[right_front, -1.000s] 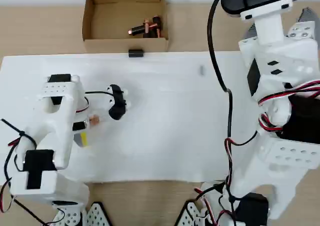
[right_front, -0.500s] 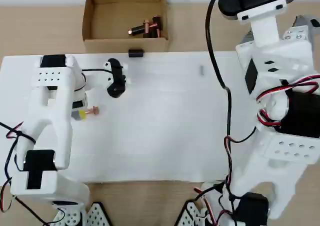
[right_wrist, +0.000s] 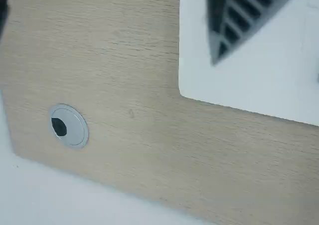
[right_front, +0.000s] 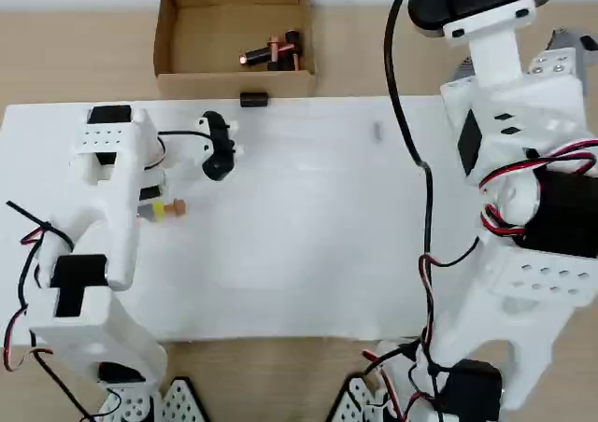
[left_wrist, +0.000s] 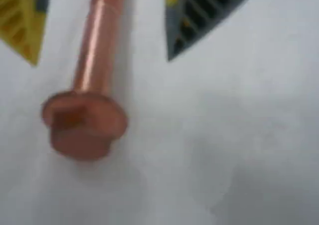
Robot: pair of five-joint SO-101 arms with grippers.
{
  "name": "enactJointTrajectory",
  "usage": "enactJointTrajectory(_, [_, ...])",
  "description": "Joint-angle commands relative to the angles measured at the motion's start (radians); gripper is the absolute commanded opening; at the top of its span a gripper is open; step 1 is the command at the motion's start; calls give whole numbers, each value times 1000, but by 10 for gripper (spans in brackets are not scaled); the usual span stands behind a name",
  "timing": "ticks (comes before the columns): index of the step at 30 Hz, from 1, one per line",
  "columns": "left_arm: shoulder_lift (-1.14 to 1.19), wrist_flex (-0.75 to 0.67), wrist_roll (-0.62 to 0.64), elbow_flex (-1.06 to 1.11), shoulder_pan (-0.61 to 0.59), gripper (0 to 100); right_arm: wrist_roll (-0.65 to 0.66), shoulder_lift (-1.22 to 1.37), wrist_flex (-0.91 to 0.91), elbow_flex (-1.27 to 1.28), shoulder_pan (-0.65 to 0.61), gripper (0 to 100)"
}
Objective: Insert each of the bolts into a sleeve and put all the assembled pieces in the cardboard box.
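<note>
**Item 1: left gripper** (left_wrist: 99,58). 2 fingers (left_wrist: 20,21) spread, one on each side of the bolt's shaft and touching neither side. They pinch nothing.

**Item 2: bolt** (left_wrist: 94,75). 1 copper-coloured piece with a smooth round shaft and a flanged head. It lies flat on the white sheet (right_front: 327,235), shaft between the fingers and head pointing away from them.
- Handling (judged): rigid metal, light and not fragile. The shaft looks slick and apt to roll or to twist in a pinch.
- Hold (judged): across the shaft just behind the flange, which should stop it sliding through.

**Item 3: sleeve** (right_front: 253,99). 1 short black piece lying on the sheet's far edge, just beside the box's front wall and well apart from the bolt.

**Item 4: cardboard box** (right_front: 234,84). Stands open-topped on the counter (right_front: 374,49) and holds assembled pieces (right_front: 276,50) near its right wall.

**Item 5: right arm** (right_front: 523,161). Stands over the counter's right side, well apart from the bolt.
</note>
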Motion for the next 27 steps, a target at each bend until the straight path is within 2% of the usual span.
enactJointTrajectory(1, [-5, -14, -399, -23, 8, 178, -2, -21, -2, 4, 7, 319])
enactJointTrajectory(11, [117, -20, -365, -32, 35, 176, -2, -21, -2, 4, 7, 319])
enactJointTrajectory(17, [128, -18, -365, -32, 48, 15, -2, -21, 2, 4, 7, 319])
enactJointTrajectory(22, [127, -12, -358, -57, 44, 11, -2, -22, 0, 38, 7, 319])
enactJointTrajectory(27, [127, 40, -270, -167, 43, 12, -2, -25, -3, 79, -2, 319])
